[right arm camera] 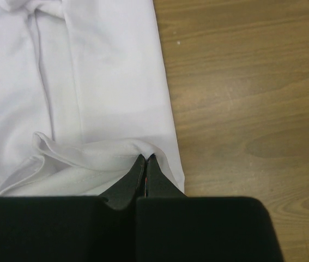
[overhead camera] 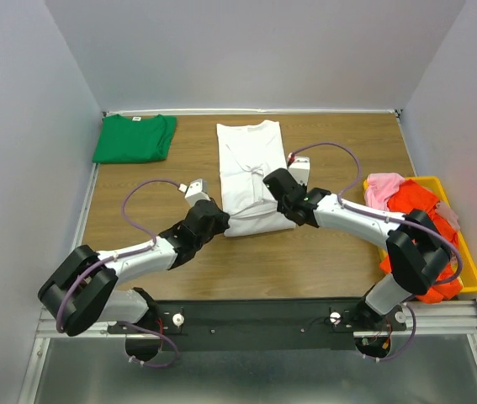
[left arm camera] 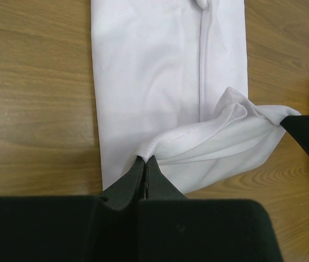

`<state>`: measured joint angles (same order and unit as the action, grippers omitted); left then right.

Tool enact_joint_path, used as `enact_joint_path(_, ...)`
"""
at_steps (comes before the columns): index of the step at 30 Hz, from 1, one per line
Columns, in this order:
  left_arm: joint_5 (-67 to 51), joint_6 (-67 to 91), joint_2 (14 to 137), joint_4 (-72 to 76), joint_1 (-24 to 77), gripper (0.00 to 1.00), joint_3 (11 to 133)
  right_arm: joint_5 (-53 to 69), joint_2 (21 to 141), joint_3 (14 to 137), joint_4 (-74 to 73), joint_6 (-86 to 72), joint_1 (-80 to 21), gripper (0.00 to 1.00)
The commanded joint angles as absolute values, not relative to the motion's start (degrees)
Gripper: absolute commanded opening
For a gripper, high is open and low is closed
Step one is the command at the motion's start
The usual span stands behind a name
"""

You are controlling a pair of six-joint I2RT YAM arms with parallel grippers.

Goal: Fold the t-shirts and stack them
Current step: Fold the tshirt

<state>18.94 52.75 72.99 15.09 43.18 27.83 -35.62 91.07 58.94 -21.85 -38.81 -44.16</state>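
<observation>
Wood-grain counter (overhead camera: 322,261), four tees in view. Progress, as I judge it: about a quarter done. Green t-shirt (overhead camera: 134,139) lies folded into a neat rectangle at the far left corner, likely the base of the stack. White t-shirt (overhead camera: 248,164) is mid-fold at the centre of the counter: sides turned in to make one long strip, collar end away from the arms, cross-fold not yet made. Left to do: finish the white one, set it on the green, then deal with the two crumpled in the yellow bin (overhead camera: 472,271) at the right edge, namely the orange-red t-shirt (overhead camera: 415,202) and, beside it at the far end, the pink t-shirt (overhead camera: 381,189). White cloth looks thin, soft and smooth, with one lengthwise crease down the strip. Its near hem (left arm camera: 208,131) is raised off the wood and sags between the corners. Left pincer (left arm camera: 145,159) is closed tight on the near left corner of that hem; right pincer (right arm camera: 145,157) is closed tight on the near right corner. Small white neck label (overhead camera: 136,119) shows on the green tee's far edge.
</observation>
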Motion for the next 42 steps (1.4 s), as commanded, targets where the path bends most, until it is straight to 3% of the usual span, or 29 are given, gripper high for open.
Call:
enact_joint_path(1,16.53,47.38,75.40,21.52,40.88,0.00,30.49,-39.11,94.12,63.27,-17.23,-34.46,-42.10,0.00)
enact_joint_path(31,2.99,36.65,105.38,29.71,25.32,0.00,50.88,-32.08,118.82,86.13,-11.42,-22.24,-31.73,0.01)
enact_joint_path(32,2.99,36.65,105.90,29.88,24.96,0.04,51.15,-31.82,119.44,86.92,-11.43,-22.24,-31.55,0.00)
enact_joint_path(34,2.73,36.48,106.17,30.15,23.82,0.29,52.37,-30.77,120.41,89.37,-11.43,-21.89,-30.76,0.02)
enact_joint_path(35,2.81,36.21,106.08,29.97,23.56,0.52,52.82,-29.72,121.02,90.17,-11.43,-21.54,-30.50,0.13)
enact_joint_path(36,2.73,35.60,105.82,29.80,23.12,0.59,53.17,-29.27,121.20,90.87,-11.43,-21.36,-30.06,0.23)
enact_joint_path(37,2.72,35.42,105.47,29.53,23.03,0.64,54.04,-28.92,121.20,92.27,-11.43,-21.01,-29.88,0.46)
enact_joint_path(39,3.25,34.63,103.63,28.39,22.94,0.72,54.58,-27.78,120.24,93.33,-11.43,-19.95,-29.45,0.57)
enact_joint_path(42,3.60,33.84,100.74,27.51,23.03,0.76,54.49,-26.46,116.65,93.25,-11.43,-19.51,-28.83,0.68)
